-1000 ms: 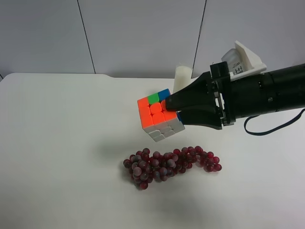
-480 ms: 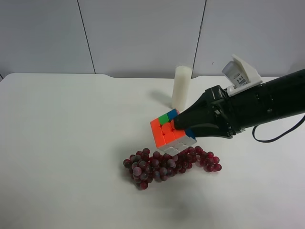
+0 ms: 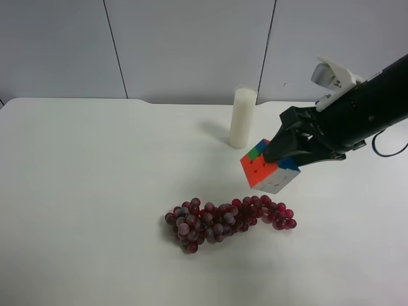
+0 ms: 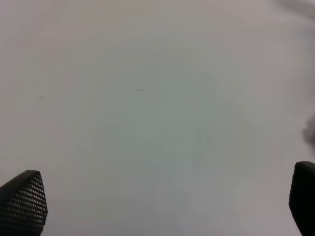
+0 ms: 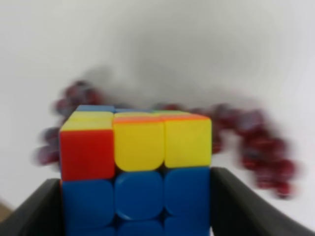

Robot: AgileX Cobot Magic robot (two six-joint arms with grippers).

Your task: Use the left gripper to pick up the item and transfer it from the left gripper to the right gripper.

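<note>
A Rubik's cube with orange, green, blue and white faces hangs above the white table, just over the right end of the grapes. My right gripper, on the arm at the exterior high view's right, is shut on it. In the right wrist view the cube shows yellow, red and blue tiles between my two black fingers, with the gripper closed around it. My left gripper is open and empty over bare table. The left arm is out of the exterior high view.
A bunch of dark red grapes lies on the table below the cube; it shows blurred in the right wrist view. A white cylinder stands upright behind the cube, near the back edge.
The right arm has carried the cube to the view's right, from the middle of the table to above the grapes' right end. The grapes and cylinder have not moved.
</note>
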